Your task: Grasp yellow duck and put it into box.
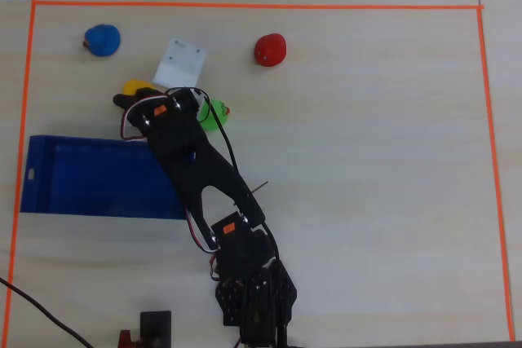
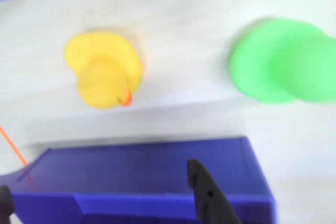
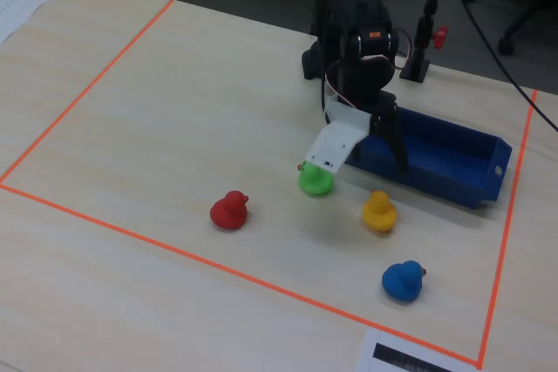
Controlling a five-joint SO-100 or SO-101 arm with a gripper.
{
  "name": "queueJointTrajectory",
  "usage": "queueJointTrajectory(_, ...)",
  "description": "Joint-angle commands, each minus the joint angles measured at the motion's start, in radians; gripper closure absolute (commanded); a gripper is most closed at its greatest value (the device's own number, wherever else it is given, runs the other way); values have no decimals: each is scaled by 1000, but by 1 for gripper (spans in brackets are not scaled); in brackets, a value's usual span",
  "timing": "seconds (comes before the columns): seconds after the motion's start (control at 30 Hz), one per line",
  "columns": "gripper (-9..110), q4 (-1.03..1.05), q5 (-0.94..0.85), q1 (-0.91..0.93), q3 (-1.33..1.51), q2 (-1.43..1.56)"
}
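Note:
The yellow duck (image 1: pixel 137 87) stands on the table just beyond the far wall of the blue box (image 1: pixel 90 178). In the wrist view the yellow duck (image 2: pixel 105 72) is upright with its orange beak pointing down-right, apart from the box (image 2: pixel 142 163). My gripper (image 2: pixel 97 179) is open and empty, its fingers (image 2: pixel 207 195) spread wide over the box's wall and short of the duck. In the fixed view my gripper (image 3: pixel 385 144) hangs over the box (image 3: pixel 453 163), with the duck (image 3: pixel 378 211) in front of it.
A green duck (image 1: pixel 216 113) sits right of the yellow one, close to the arm. It also shows in the wrist view (image 2: pixel 283 61). A red duck (image 1: pixel 270 49) and a blue duck (image 1: pixel 103 39) stand farther off. Orange tape (image 1: pixel 245 6) frames the work area.

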Motion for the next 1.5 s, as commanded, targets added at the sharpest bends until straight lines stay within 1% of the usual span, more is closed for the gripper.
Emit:
queueJointTrajectory(0.0, 56, -48, 0, -11, -101, -35)
queueJointTrajectory(0.13, 56, -83, -11, -8, -118, -98)
queueJointTrajectory(0.53, 57, -287, 3, -18, -2, -186)
queueJointTrajectory(0.7, 60, -376, 26, -20, 43, -212)
queueJointTrajectory(0.83, 67, -468, 61, -29, 98, -206)
queueJointTrajectory(0.97, 81, -502, 89, -21, 87, -206)
queueJointTrajectory(1.07, 84, -522, 117, -9, 78, -195)
queueJointTrajectory(1.13, 90, -522, 130, -8, 72, -184)
queueJointTrajectory(1.2, 100, -512, 132, -8, 71, -173)
queueJointTrajectory(1.23, 101, -503, 137, -8, 72, -167)
queueJointTrajectory(1.37, 101, -463, 137, 2, 103, -84)
queueJointTrajectory(1.47, 101, -337, 126, 37, 72, 52)
